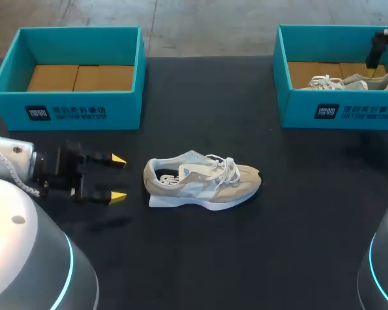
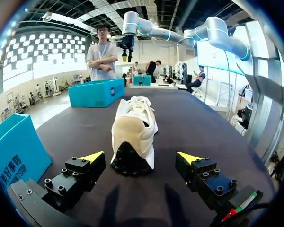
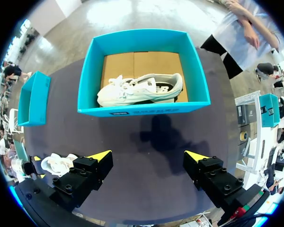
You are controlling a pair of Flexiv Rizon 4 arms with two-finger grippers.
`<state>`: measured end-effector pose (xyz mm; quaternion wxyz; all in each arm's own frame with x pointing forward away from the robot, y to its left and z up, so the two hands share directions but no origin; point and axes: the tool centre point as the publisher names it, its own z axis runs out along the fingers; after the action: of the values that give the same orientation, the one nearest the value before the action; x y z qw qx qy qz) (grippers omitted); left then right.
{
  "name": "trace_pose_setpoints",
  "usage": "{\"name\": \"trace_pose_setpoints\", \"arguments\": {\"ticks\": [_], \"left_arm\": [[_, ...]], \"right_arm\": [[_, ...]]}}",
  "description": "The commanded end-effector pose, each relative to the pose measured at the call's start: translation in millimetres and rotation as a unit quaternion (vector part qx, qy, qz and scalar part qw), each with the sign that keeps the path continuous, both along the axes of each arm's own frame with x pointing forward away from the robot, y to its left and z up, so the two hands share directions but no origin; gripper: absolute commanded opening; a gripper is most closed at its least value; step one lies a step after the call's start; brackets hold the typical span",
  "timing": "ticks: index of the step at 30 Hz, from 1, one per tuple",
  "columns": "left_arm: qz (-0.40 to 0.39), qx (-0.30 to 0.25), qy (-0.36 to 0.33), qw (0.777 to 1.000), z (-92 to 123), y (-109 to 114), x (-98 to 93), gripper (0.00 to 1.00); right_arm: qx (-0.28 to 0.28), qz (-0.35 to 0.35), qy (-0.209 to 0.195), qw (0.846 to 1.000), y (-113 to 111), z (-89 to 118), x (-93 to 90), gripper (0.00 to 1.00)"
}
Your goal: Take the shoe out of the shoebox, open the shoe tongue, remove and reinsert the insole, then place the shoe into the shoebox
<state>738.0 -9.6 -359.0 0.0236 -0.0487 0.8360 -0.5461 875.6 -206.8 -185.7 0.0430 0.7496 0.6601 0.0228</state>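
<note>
The shoe (image 1: 204, 184) stands upright on its sole near the middle of the tabletop (image 1: 258, 258). Its long axis runs parallel to the near edge, with the toe towards the right edge and the heel towards the left edge. Our left gripper (image 1: 118, 177) is low over the tabletop just beyond the heel and apart from it. Its fingers point along the shoe's axis and are spread wide, roughly as wide as the heel, holding and touching nothing. From the left wrist, the heel sits ahead of the gap between the two yellow tips. Our right gripper (image 3: 149, 156) hangs high over the tabletop just in front of the right shoebox (image 1: 336, 113) at the far right corner, also spread wide and gripping nothing. A second shoe (image 3: 139, 90) lies inside that box, its toe towards the left edge. The left shoebox (image 1: 64, 110) sits at the far left corner, showing its cardboard floor.
</note>
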Motion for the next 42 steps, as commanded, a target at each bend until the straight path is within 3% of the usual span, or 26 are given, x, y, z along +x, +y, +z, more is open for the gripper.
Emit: {"name": "trace_pose_setpoints", "arguments": {"ticks": [1,23,42], "left_arm": [[0.004,-0.014,-0.001,1.0,-5,2,-6.6,1.0],[0.005,-0.031,-0.003,0.999,-29,9,17.8,1.0],[-0.014,-0.046,0.003,0.999,-40,-24,30.7,1.0]], "right_arm": [[-0.001,0.0,-0.001,1.0,0,0,-0.8,1.0],[-0.001,0.0,-0.001,1.0,0,0,-0.8,1.0],[-0.001,0.0,-0.001,1.0,0,0,-0.8,1.0]]}}
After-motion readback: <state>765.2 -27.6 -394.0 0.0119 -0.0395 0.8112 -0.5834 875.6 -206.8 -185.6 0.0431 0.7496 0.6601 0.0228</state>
